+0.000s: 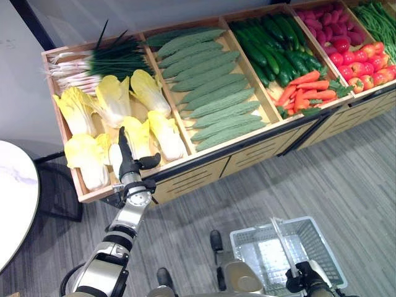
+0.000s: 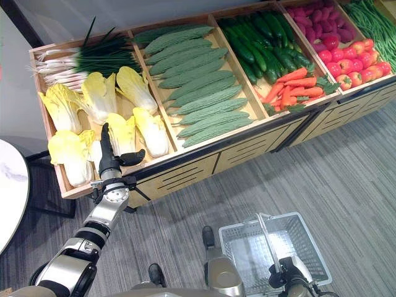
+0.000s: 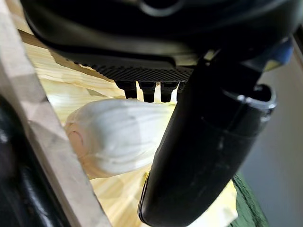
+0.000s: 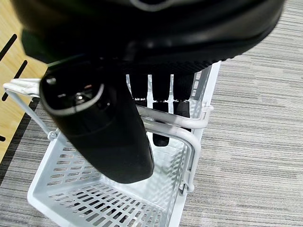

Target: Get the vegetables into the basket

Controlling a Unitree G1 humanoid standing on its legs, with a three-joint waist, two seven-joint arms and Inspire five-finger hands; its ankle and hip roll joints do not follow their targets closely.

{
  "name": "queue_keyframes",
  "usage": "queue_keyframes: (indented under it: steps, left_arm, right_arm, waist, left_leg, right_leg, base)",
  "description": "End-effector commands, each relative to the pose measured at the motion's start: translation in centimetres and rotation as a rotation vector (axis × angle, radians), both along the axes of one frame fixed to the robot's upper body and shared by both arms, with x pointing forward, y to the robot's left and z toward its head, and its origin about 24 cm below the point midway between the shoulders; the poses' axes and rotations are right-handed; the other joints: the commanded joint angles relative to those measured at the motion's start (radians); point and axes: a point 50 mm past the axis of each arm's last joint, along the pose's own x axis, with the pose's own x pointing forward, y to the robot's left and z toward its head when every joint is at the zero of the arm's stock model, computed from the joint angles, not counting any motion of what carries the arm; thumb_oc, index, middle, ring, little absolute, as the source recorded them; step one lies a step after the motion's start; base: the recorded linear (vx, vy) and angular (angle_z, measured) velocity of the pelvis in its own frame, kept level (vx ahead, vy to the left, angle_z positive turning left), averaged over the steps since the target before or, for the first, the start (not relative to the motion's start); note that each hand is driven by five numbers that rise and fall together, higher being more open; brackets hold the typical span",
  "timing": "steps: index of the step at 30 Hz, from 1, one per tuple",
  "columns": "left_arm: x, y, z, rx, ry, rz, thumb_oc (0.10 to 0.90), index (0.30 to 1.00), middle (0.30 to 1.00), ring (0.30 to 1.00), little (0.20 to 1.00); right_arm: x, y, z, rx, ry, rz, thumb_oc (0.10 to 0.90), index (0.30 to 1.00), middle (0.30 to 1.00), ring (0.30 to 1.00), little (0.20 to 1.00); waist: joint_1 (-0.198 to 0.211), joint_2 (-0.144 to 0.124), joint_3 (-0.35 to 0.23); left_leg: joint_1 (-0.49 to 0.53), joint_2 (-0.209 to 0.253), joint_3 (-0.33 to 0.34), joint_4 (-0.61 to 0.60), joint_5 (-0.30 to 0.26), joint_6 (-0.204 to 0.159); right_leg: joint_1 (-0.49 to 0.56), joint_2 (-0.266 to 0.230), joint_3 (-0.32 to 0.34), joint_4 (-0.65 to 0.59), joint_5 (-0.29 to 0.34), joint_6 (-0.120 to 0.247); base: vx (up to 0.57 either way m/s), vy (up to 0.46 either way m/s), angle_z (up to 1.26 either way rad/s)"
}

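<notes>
The left hand (image 1: 128, 162), fingers straight and released, hovers over a pale cabbage (image 3: 116, 142) lying just under its fingertips, long axis across them, while the right hand (image 4: 156, 101) grasps the empty basket's handle (image 4: 165, 130).

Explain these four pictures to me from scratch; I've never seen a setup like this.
This is a two-legged robot with two silver-grey arms ending in dark hands. Two pictures come from cameras in its head, looking down; the other two from cameras on each wrist. Before it stands a long wooden produce stand with compartments of yellow-white cabbages, bumpy green gourds, dark cucumbers, orange carrots and red apples. The left hand reaches over the cabbage compartment, fingers straight, holding nothing; its wrist view shows a pale cabbage just past them. The right hand has its fingers curled round the handle of an empty white plastic basket.
</notes>
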Motion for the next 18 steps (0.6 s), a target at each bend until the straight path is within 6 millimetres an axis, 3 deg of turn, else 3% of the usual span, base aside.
queue_keyframes:
  steps: [1, 6, 7, 8, 11, 13, 16, 18]
  left_arm:
    - [2.9, 0.2, 5.0, 0.101, -0.166, 0.037, 0.9, 1.0, 1.0, 1.0, 1.0]
    - [2.6, 0.9, 2.1, 0.143, 0.004, 0.058, 0.9, 1.0, 1.0, 1.0, 1.0]
    - [2.4, 1.0, 1.2, 0.149, 0.057, 0.059, 0.465, 0.391, 0.391, 0.391, 0.391]
    - [2.2, 1.2, 0.4, 0.146, 0.105, 0.062, 0.4, 0.3, 0.3, 0.3, 0.3]
    - [1.2, 1.9, -2.6, 0.075, 0.263, 0.115, 0.4, 0.3, 0.3, 0.3, 0.3]
    - [0.7, 2.1, -3.5, 0.03, 0.31, 0.146, 0.4, 0.3, 0.3, 0.3, 0.3]
    - [0.7, 2.5, -3.5, -0.01, 0.308, 0.18, 0.4, 0.3, 0.3, 0.3, 0.3]
    - [1.3, 2.3, -2.4, -0.034, 0.24, 0.186, 0.4, 0.3, 0.3, 0.3, 0.3]
  right_arm:
    - [0.2, -0.5, 0.3, -0.062, -0.014, 0.033, 0.4, 0.3, 0.3, 0.3, 0.3]
    - [0.1, -0.6, 0.3, -0.069, -0.006, 0.032, 0.4, 0.3, 0.3, 0.3, 0.3]
    - [0.2, -0.7, 0.3, -0.073, -0.004, 0.027, 0.4, 0.3, 0.3, 0.3, 0.3]
    - [0.2, -0.6, 0.3, -0.073, -0.002, 0.029, 0.4, 0.3, 0.3, 0.3, 0.3]
    - [0.5, -0.8, 0.4, -0.081, 0.003, 0.034, 0.4, 0.3, 0.3, 0.3, 0.3]
    - [0.7, -0.7, 0.4, -0.082, 0.003, 0.045, 0.4, 0.3, 0.3, 0.3, 0.3]
    - [0.8, -0.7, 0.4, -0.086, 0.006, 0.056, 0.4, 0.3, 0.3, 0.3, 0.3]
    - [0.8, -0.8, 0.5, -0.092, 0.009, 0.054, 0.4, 0.3, 0.3, 0.3, 0.3]
  waist:
    - [0.001, -0.044, -0.038]
    - [0.003, -0.042, -0.036]
    - [0.005, -0.04, -0.035]
    - [0.005, -0.039, -0.036]
    - [0.007, -0.035, -0.039]
    - [0.005, -0.034, -0.043]
    - [0.004, -0.033, -0.047]
    - [0.009, -0.032, -0.05]
  left_leg:
    - [-0.017, 0.061, -0.062, 0.0, 0.039, -0.038]
    - [-0.013, 0.065, -0.06, 0.0, 0.04, -0.04]
    - [-0.013, 0.066, -0.059, 0.0, 0.04, -0.04]
    - [-0.012, 0.066, -0.059, 0.0, 0.041, -0.04]
    - [-0.007, 0.068, -0.058, 0.0, 0.041, -0.041]
    - [0.001, 0.069, -0.056, 0.0, 0.039, -0.042]
    - [0.01, 0.069, -0.052, 0.0, 0.035, -0.043]
    - [0.013, 0.068, -0.055, 0.0, 0.032, -0.042]
  right_leg:
    - [0.024, -0.069, 0.026, 0.021, -0.016, 0.057]
    - [0.026, -0.063, 0.027, 0.02, -0.018, 0.055]
    - [0.026, -0.063, 0.027, 0.02, -0.018, 0.054]
    - [0.027, -0.062, 0.026, 0.02, -0.019, 0.053]
    - [0.033, -0.058, 0.026, 0.019, -0.022, 0.051]
    - [0.038, -0.057, 0.027, 0.019, -0.022, 0.05]
    - [0.046, -0.055, 0.026, 0.019, -0.024, 0.051]
    - [0.053, -0.057, 0.023, 0.018, -0.026, 0.052]
  base:
    - [0.0, -0.018, -0.05]
    - [0.01, -0.017, -0.04]
    - [0.0, 0.0, 0.0]
    - [0.0, 0.0, 0.0]
    - [0.0, 0.0, 0.0]
    - [0.0, 0.0, 0.0]
    - [0.01, 0.008, -0.04]
    - [0.01, 0.009, -0.03]
